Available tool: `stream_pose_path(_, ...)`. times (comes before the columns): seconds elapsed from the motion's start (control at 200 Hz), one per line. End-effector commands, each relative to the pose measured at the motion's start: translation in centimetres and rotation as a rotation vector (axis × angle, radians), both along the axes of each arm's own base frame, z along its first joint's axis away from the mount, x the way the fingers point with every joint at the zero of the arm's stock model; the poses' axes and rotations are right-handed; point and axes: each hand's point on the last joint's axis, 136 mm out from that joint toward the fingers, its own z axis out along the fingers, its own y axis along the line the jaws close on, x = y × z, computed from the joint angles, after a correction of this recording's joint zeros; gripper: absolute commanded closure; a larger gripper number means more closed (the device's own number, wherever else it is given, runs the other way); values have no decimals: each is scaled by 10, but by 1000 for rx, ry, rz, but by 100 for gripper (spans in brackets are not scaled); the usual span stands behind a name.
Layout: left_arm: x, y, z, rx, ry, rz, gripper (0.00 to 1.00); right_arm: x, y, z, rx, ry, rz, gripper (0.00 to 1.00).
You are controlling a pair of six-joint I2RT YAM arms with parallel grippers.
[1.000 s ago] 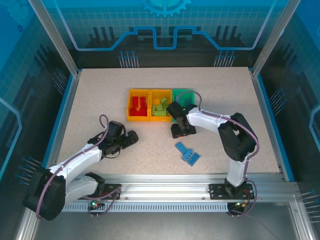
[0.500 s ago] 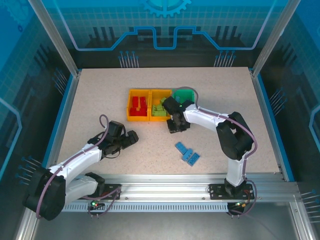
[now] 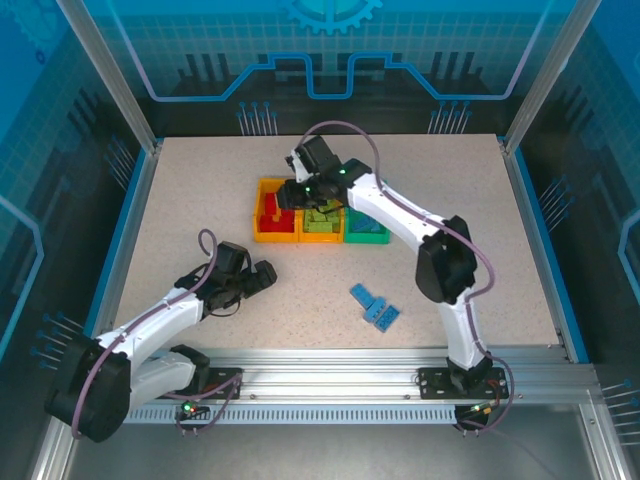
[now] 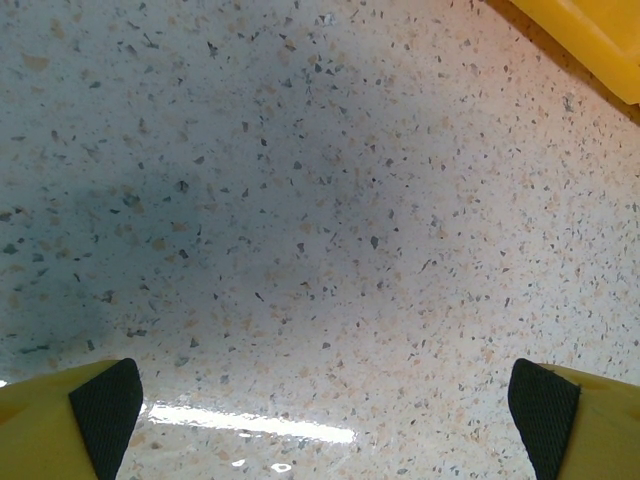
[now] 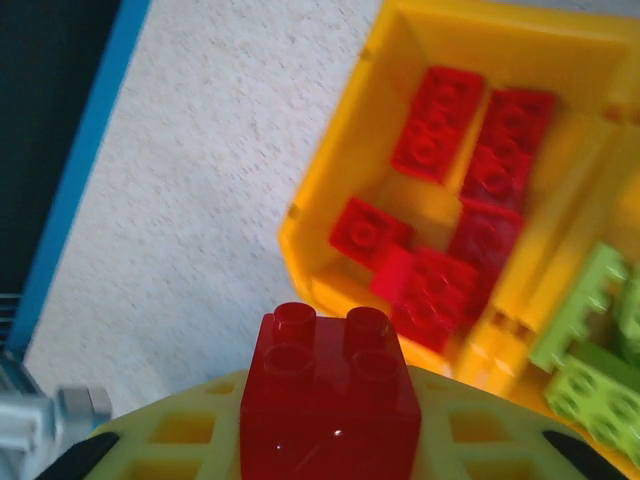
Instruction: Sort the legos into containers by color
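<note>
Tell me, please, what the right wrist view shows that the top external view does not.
The right wrist view adds a red brick, studs up, clamped in the right gripper, and the separate red bricks lying below it. The top external view adds the left gripper, open over the table, the loose blue bricks and the green bin. Both share the orange-yellow bin holding those red bricks, with lime green bricks next to it.

Bright, even overhead light lit the tabletop (image 3: pixel 190 200), shadows faint. The left wrist view had grey shadow at left and a glare streak (image 4: pixel 250 423) low. The right wrist view blurred beyond the near red lego (image 5: pixel 328 400).
</note>
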Motion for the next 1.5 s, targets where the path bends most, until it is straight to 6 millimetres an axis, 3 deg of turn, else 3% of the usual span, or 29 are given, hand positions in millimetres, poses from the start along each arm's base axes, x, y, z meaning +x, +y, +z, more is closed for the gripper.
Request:
stream_pose_path(0.0,-3,1,-2,-15,6,13,1,20,10,-20,57,101,-27,66)
stream_pose_path(0.05,-3,1,-2,-16,6,16,1,30,11,-18,59,99,-44,66)
stream_pose_path(0.07,-3,1,-1,-18,4,16,1,34,13,-31,45,117,-51,66)
stream_pose_path(0.105,-3,2,-1,-17,2,17,1,39,13,-35,42,121,-60,66)
stream_pose_path(0.275,-4,3,0,-17,-3,20,1,57,14,-39,61,120,-88,59)
stream_pose_path(0.38,-6,2,-1,-18,3,18,1,59,14,-37,84,144,-81,30)
stream_pose_path(0.485,-6,2,-1,-22,2,20,1,50,16,-22,91,116,-32,19)
stream_pose_path(0.57,-6,2,-2,-25,0,23,1,35,19,2,99,53,25,12)
stream_pose_path(0.6,-5,2,-2,-26,0,24,1,30,19,4,87,38,43,11)
stream_pose_path(0.63,-5,2,-3,-28,0,23,1,22,16,21,84,0,66,11)
stream_pose_path(0.71,-5,0,-3,-30,2,17,1,-1,2,26,3,-53,140,11)
stream_pose_path(0.765,-6,1,-3,-25,4,17,1,-18,-19,17,-106,-74,164,10)
stream_pose_path(0.945,-9,6,-5,-11,-1,27,1,-74,-116,-28,-372,-87,151,14)
stream_pose_path(1.076,-8,5,-5,-18,-8,28,1,-112,-161,-60,-516,-46,210,16)
stream_pose_path(1.256,-6,2,-4,-34,-10,24,1,-141,-185,-98,-666,72,257,21)
stream_pose_path(1.496,-6,2,-4,-31,-11,22,1,-161,-184,-136,-765,159,305,26)
